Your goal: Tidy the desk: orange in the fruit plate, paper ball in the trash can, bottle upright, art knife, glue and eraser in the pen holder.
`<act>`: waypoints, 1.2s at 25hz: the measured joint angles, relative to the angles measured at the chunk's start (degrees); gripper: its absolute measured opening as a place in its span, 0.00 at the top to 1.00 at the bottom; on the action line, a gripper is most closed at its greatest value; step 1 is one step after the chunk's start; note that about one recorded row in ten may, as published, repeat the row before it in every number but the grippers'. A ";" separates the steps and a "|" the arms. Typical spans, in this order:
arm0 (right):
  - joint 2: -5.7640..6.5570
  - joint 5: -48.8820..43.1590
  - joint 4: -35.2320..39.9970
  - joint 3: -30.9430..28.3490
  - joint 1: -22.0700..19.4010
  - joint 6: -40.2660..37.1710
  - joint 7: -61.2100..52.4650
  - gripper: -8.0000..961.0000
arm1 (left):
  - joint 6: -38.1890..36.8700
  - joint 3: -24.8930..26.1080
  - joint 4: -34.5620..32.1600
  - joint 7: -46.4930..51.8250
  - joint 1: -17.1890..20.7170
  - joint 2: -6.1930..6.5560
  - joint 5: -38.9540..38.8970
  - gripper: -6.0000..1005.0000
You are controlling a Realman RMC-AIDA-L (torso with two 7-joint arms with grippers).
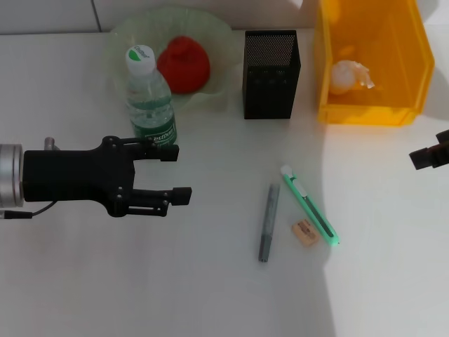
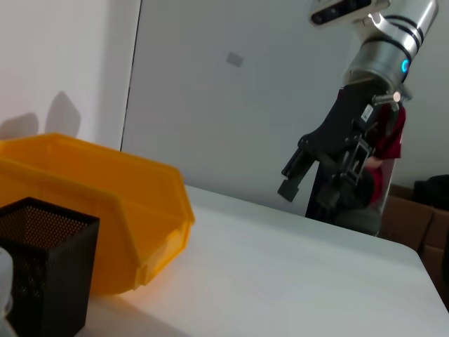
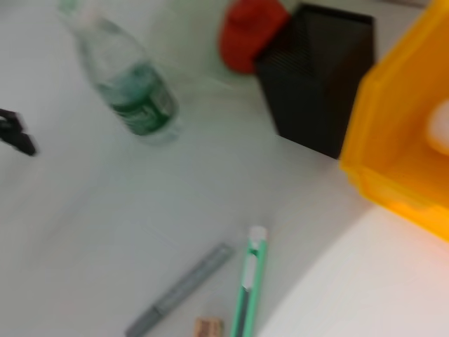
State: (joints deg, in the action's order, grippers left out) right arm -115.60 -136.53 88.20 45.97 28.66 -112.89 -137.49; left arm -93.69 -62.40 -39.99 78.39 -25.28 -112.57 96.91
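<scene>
Bright, even light falls on the white table (image 1: 210, 295) in the head view, but a sharp diagonal edge runs just right of the green knife (image 1: 309, 204): beyond it the surface is washed out and brighter. The yellow bin (image 1: 370, 63) glows, overexposed inside, and throws a warm tint on the table below it. Soft shadows sit under the left gripper (image 1: 177, 172). The right wrist view is smeared throughout; the bottle (image 3: 128, 90) and the black mesh holder (image 3: 319, 77) have soft edges. The left wrist view is sharper and dimmer.
</scene>
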 joint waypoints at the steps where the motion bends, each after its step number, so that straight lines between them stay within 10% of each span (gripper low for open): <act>1: -0.49 -5.37 2.01 5.15 2.92 0.28 -4.95 0.20 | 0.39 1.11 0.04 0.00 -0.35 -0.66 1.36 0.20; 8: -3.74 -17.54 -11.36 13.40 14.06 7.38 -8.61 0.20 | 1.91 3.21 0.12 0.21 -2.13 -2.94 6.96 0.20; 30: -4.17 -14.06 -34.93 37.56 22.51 28.86 -15.10 0.26 | 4.70 3.31 0.40 2.89 -4.02 -3.26 13.68 0.20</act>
State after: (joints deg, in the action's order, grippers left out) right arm -119.77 -150.59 53.26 83.53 51.17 -84.03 -152.59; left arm -88.99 -59.09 -39.59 81.28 -29.30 -115.83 110.59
